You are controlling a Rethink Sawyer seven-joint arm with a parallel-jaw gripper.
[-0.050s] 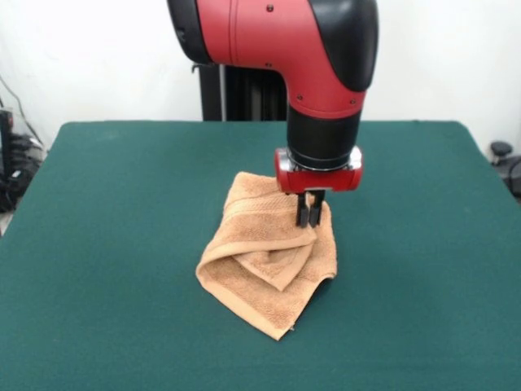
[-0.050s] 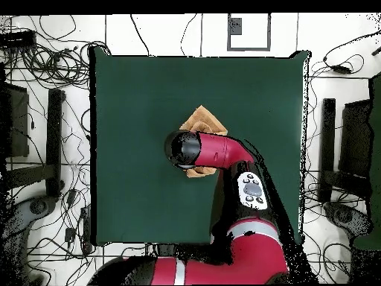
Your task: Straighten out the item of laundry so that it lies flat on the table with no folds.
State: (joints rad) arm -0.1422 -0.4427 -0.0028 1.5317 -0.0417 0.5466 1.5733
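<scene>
you have the towel lying near the middle of the table, bunched and folded over itself rather than flat. in the front view one corner flap is turned in over the centre and points toward 5 o'clock, a rolled fold runs along the edge at 9 o'clock, and the lowest corner points to 6 o'clock with its hemmed edge showing.

the gripper hangs straight down from the red and black arm over the towel's part at 1 o'clock. its two dark fingers sit close together with their tips at the cloth; they look pinched on a raised bit of towel, though you cannot see the fabric between them clearly.

in the overhead view the arm's wrist covers most of the towel; you see only a tan corner at 12 o'clock of the wrist and a sliver at 6 o'clock.
</scene>
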